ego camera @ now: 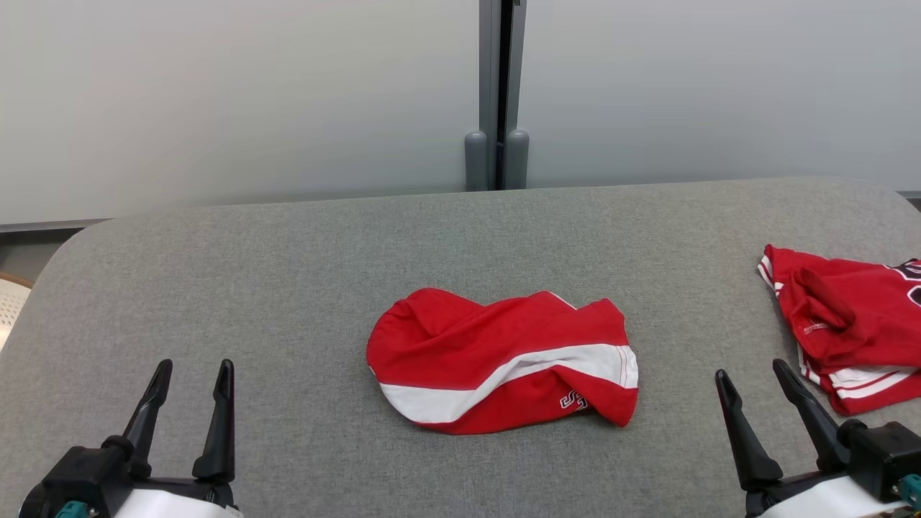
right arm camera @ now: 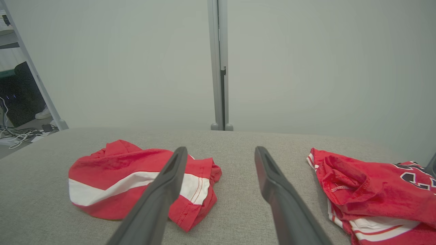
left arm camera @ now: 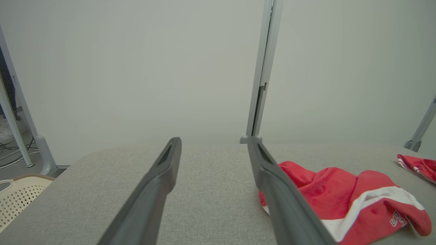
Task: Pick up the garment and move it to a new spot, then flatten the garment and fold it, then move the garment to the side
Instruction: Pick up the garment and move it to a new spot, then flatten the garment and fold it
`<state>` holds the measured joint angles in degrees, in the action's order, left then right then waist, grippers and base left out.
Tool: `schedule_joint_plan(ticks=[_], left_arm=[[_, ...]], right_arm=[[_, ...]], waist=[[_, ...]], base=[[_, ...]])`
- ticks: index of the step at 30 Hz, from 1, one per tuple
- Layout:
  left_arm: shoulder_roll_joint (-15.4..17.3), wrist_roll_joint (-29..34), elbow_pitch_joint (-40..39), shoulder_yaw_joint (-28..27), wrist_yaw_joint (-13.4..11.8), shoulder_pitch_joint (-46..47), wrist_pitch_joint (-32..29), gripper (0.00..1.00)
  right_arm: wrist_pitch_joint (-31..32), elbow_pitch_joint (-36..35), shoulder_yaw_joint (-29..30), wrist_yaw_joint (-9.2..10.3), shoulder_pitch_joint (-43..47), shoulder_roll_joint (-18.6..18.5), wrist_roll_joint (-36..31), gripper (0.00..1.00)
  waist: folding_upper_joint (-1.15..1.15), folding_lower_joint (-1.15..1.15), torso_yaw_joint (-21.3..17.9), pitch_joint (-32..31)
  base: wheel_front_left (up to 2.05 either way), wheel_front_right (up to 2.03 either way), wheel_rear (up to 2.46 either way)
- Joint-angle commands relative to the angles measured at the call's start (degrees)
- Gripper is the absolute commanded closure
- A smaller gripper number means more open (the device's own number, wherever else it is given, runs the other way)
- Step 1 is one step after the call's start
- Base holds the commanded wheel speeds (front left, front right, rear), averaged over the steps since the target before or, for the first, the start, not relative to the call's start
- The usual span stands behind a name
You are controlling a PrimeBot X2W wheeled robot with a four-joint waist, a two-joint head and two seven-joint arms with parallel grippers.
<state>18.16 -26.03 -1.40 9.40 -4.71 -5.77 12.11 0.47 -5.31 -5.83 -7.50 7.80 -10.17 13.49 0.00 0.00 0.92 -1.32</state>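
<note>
A crumpled red garment with a broad white stripe lies bunched in the middle of the grey table. The same garment shows right of my left fingers, and the garment lies partly behind my right gripper's left finger. My left gripper rests open at the near left, well apart from the cloth. My right gripper stands open at the near right, also clear of it. Nothing sits between either pair of fingers.
A second red jersey with white trim lies at the table's right edge, close to my right gripper. Grey partition panels and a post stand behind the table. A cream perforated basket sits off the left edge.
</note>
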Motion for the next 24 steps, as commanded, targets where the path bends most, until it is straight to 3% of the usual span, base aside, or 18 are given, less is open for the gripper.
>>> schedule_joint_plan(ticks=[1,24], left_arm=[[0.6,0.4,-0.6,-0.1,-0.5,-0.8,-0.2,0.0],[1.1,0.2,-3.7,1.2,-1.9,-1.2,-2.3,0.0]], right_arm=[[0.1,-0.3,0.3,0.02,0.2,-0.1,-0.2,0.0],[0.5,0.7,0.4,0.02,-0.4,-0.3,0.2,0.0]], waist=[[0.0,0.0,0.1,0.0],[0.0,0.0,0.7,0.2]], base=[[0.0,0.0,0.0],[0.0,0.0,0.0]])
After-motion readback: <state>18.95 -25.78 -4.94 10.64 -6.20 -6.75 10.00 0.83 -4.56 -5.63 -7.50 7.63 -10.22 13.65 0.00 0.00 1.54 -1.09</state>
